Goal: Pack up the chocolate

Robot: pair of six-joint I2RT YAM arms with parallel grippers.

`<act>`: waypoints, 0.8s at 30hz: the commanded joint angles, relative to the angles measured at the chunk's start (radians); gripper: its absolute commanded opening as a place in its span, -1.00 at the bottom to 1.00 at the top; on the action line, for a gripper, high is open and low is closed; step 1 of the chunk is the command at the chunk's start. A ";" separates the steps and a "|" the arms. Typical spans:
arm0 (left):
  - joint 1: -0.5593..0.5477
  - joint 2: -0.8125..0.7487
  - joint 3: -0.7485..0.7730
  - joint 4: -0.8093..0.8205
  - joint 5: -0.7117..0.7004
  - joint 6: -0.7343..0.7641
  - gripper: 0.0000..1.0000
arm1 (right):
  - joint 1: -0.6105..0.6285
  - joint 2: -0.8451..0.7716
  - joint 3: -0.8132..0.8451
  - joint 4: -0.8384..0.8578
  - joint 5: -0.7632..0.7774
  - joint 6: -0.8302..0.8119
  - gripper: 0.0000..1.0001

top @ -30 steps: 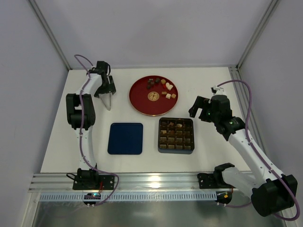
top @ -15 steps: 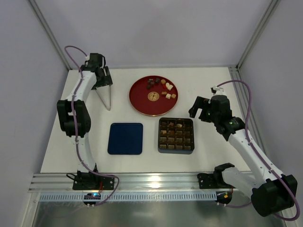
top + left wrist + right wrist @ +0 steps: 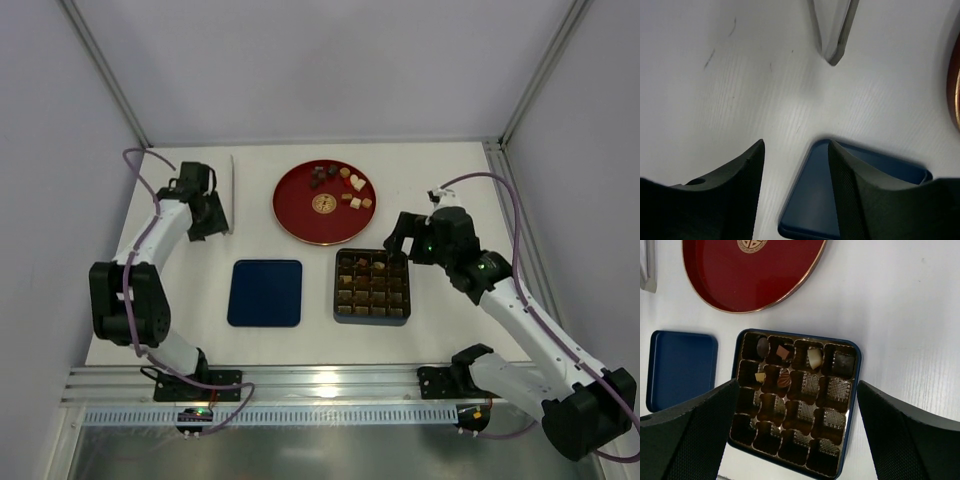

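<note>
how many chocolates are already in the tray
6, all in the tray. Four fill the row nearest the red plate: dark oval, brown square, cream piece, dark square. Two sit in the next row: tan piece and ribbed brown. Other compartments look empty.

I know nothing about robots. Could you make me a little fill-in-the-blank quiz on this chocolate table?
The loose chocolates sit on a round ____ plate. Each row of the tray has ____ compartments. In the top view, the navy lid lies to the tray's ____. The right gripper is ____, holding nothing.
Missing words: red; four; left; open.
</note>
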 commanded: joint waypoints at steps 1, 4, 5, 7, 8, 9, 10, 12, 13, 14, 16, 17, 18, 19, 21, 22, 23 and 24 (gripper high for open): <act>-0.018 -0.108 -0.134 0.046 0.053 -0.038 0.02 | 0.047 -0.043 0.015 0.000 0.023 0.020 0.99; -0.033 -0.168 -0.241 0.047 0.073 -0.063 -0.09 | 0.084 -0.051 0.015 -0.001 0.033 0.031 1.00; -0.037 -0.177 -0.266 0.049 0.082 -0.069 -0.11 | 0.092 -0.051 0.015 -0.001 0.036 0.032 0.99; -0.043 -0.204 -0.314 0.056 0.077 -0.082 -0.12 | 0.119 -0.048 0.019 -0.004 0.043 0.038 1.00; -0.044 -0.211 -0.355 0.066 0.083 -0.087 -0.13 | 0.127 -0.046 0.021 -0.004 0.046 0.040 0.99; -0.046 -0.212 -0.377 0.079 0.088 -0.093 -0.14 | 0.131 -0.048 0.021 -0.007 0.050 0.041 0.99; -0.049 -0.208 -0.391 0.086 0.094 -0.102 -0.19 | 0.135 -0.050 0.018 -0.007 0.052 0.043 0.99; -0.078 -0.185 -0.401 0.093 0.099 -0.109 -0.21 | 0.142 -0.056 0.015 -0.007 0.050 0.046 0.99; -0.090 -0.177 -0.400 0.099 0.090 -0.113 -0.21 | 0.145 -0.057 0.016 -0.004 0.049 0.047 0.99; -0.102 -0.165 -0.400 0.104 0.091 -0.121 -0.21 | 0.150 -0.054 0.018 -0.006 0.049 0.049 1.00; -0.112 -0.125 -0.401 0.119 0.090 -0.124 -0.23 | 0.158 -0.048 0.022 -0.004 0.049 0.049 0.99; -0.119 -0.111 -0.404 0.125 0.091 -0.133 -0.24 | 0.168 -0.042 0.026 -0.006 0.050 0.049 0.99; -0.122 -0.102 -0.409 0.130 0.093 -0.135 -0.25 | 0.171 -0.039 0.027 -0.006 0.050 0.049 0.99; -0.127 -0.091 -0.412 0.139 0.087 -0.139 -0.25 | 0.176 -0.034 0.032 -0.004 0.052 0.049 0.99; -0.133 -0.088 -0.418 0.141 0.054 -0.144 -0.26 | 0.188 -0.027 0.036 -0.004 0.056 0.043 1.00; -0.132 -0.088 -0.424 0.139 0.048 -0.147 -0.26 | 0.193 -0.022 0.042 -0.006 0.056 0.043 1.00; -0.133 -0.092 -0.427 0.141 0.045 -0.150 -0.26 | 0.199 -0.011 0.045 -0.006 0.055 0.041 0.99; -0.132 -0.092 -0.427 0.141 0.041 -0.150 -0.27 | 0.202 -0.005 0.045 -0.006 0.053 0.037 1.00</act>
